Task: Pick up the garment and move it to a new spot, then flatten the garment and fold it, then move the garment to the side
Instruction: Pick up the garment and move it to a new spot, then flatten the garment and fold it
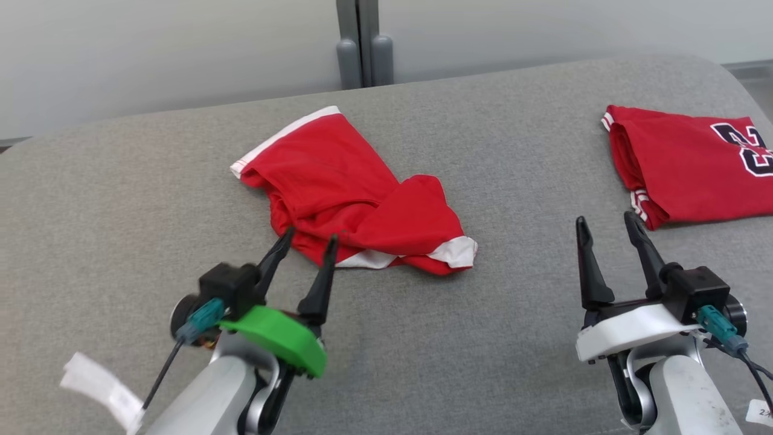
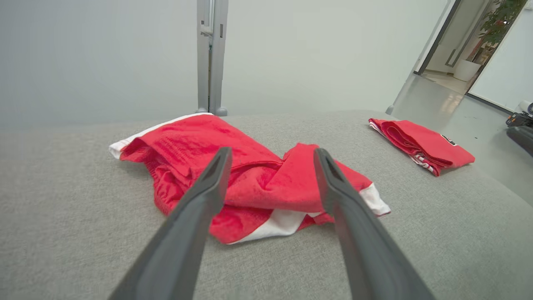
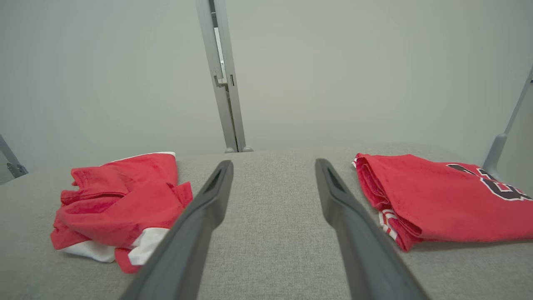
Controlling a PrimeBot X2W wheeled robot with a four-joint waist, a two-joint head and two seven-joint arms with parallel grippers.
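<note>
Head view: the left hand (image 1: 310, 234) is spread and empty, its fingertips at the near edge of the crumpled red garment (image 1: 338, 193), and it is moving fast, well above the worktop. The right hand (image 1: 605, 219), equally spread and empty, hovers well to the garment's right. The garment lies bunched on the grey worktop (image 1: 121, 229). A folded red jersey (image 1: 694, 175) sits farther right of it, apparently set aside.

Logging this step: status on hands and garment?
Left hand open, by crumpled red shorts. Right hand open, empty. Folded red jersey apart, far right.
</note>
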